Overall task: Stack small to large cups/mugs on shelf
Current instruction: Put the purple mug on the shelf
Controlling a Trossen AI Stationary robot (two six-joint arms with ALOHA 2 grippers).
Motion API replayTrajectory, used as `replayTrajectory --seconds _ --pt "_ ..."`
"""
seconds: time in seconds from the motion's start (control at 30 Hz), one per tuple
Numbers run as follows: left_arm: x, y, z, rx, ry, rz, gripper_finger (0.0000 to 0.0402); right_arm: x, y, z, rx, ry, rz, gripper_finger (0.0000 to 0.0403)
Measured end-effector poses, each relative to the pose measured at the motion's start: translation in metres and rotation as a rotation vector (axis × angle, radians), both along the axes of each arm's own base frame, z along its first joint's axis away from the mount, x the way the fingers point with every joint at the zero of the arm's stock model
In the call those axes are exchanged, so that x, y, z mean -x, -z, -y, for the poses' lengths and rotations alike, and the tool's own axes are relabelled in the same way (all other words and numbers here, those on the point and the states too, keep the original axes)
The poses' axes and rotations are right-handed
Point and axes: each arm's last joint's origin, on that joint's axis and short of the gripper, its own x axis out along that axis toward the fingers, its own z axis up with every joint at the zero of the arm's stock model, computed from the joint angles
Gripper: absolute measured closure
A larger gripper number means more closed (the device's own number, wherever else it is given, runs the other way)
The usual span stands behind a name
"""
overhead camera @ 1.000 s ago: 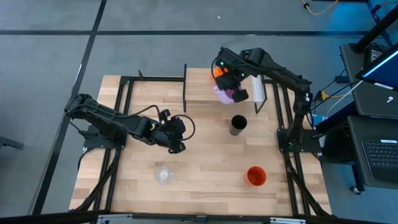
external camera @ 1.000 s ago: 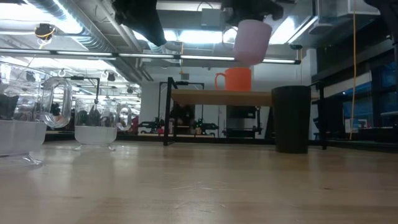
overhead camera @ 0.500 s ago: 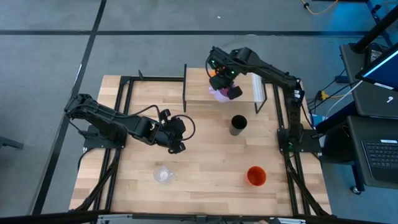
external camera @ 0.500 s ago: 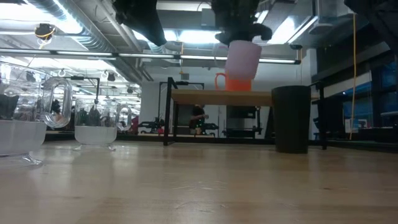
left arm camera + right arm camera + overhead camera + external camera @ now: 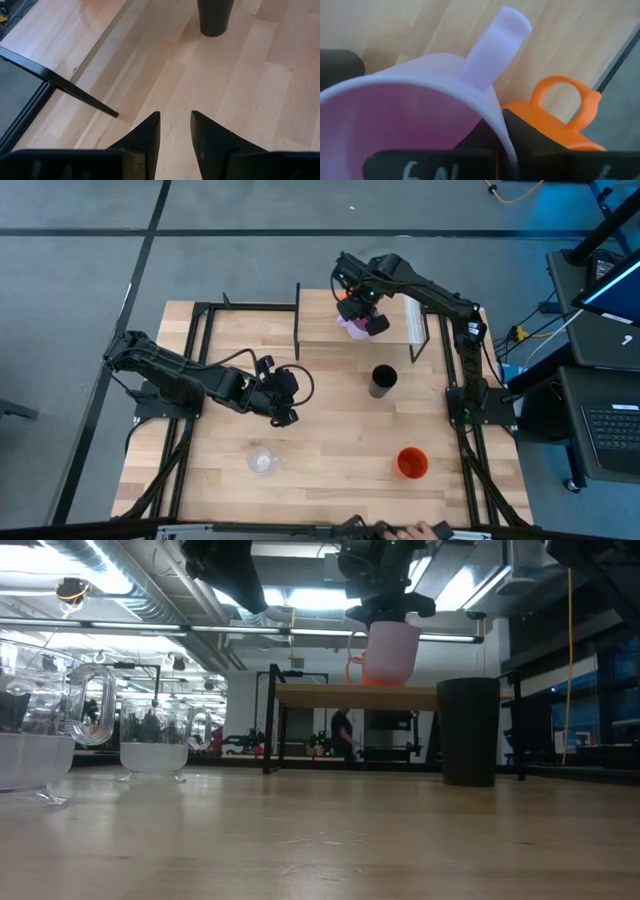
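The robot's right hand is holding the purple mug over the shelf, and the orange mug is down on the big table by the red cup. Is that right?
Not quite. The right hand does hold the purple mug over the shelf, but the orange mug is on the shelf too, right beside the purple one, not by the red cup. The low view shows it best.

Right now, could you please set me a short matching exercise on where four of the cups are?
Things:
1. lilac mug
2. black cup
3. red-orange cup
4. clear tumbler

Places:
A. table, near edge, left arm's side
B. held by the right hand over the shelf
C. table, near edge, right arm's side
D. table, just off the shelf

Pairs: 1-B, 2-D, 3-C, 4-A
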Motion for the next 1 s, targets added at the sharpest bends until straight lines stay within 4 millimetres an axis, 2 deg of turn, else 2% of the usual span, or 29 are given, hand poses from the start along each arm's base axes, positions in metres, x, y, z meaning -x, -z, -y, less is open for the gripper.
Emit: replayTrajectory --seconds 0.27,1.0 --pt "0.0 0.0 0.0 0.0 0.0 0.0 0.03 -0.0029 -0.0012 0.0022 0.022 0.002 0.032 0.0345" --pt "0.0 0.0 0.0 0.0 0.001 -0.001 0.03 -0.0016 -0.0015 0.0038 0.074 0.072 0.009 0.0341"
